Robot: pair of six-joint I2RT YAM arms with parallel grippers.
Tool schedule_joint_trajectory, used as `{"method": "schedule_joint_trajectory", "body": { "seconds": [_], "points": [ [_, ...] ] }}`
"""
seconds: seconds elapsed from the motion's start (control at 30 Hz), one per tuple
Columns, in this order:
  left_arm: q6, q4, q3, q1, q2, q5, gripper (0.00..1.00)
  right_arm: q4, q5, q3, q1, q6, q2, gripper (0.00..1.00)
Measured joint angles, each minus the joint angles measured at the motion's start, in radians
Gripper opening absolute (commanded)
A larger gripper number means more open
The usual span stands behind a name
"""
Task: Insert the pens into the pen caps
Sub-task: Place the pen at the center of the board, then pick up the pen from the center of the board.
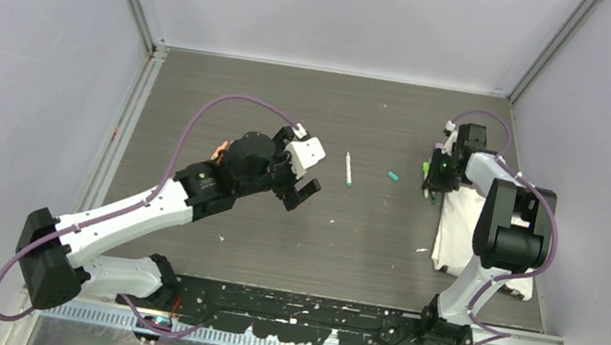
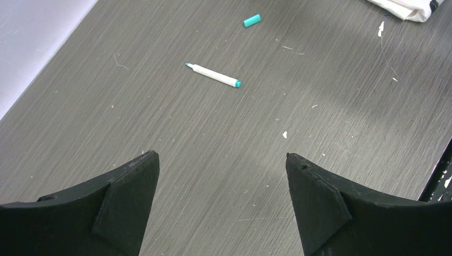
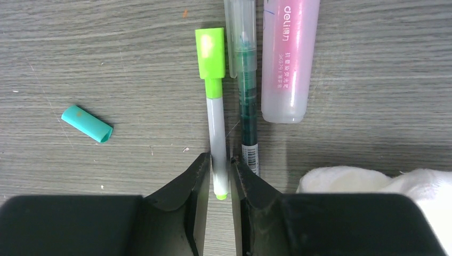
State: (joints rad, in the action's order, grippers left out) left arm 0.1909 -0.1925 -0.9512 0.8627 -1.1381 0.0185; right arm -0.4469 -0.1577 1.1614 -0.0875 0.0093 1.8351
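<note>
1. Left gripper [image 2: 221, 154]: released, jaws wide, empty above the grey wood-grain table [image 2: 106, 117].
2. Right gripper [image 3: 219, 158]: jaws flank the thin white green-capped pen [image 3: 216, 122] lying on the table; whether it is clamped cannot be told.

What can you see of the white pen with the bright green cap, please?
The slim white plastic pen wears a squarish bright green cap and has a matching green tail end. It lies flat on the grey wood-grain table, cap pointing away from the right gripper, whose fingers closely flank its tail; actual contact is unclear. A dark green pen lies parallel alongside.
</note>
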Motion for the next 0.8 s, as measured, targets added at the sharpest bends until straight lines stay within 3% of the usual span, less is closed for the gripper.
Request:
{"method": "schedule_joint_trajectory", "body": {
  "seconds": [0.47, 0.8],
  "points": [
    [0.000, 0.000, 0.000, 0.001, 0.000, -0.026, 0.89, -0.002, 0.000, 0.000, -0.002, -0.012, -0.040, 0.30],
    [0.000, 0.000, 0.000, 0.002, 0.000, -0.026, 0.89, 0.019, -0.051, -0.034, -0.006, -0.084, -0.275, 0.31]
  ]
}}
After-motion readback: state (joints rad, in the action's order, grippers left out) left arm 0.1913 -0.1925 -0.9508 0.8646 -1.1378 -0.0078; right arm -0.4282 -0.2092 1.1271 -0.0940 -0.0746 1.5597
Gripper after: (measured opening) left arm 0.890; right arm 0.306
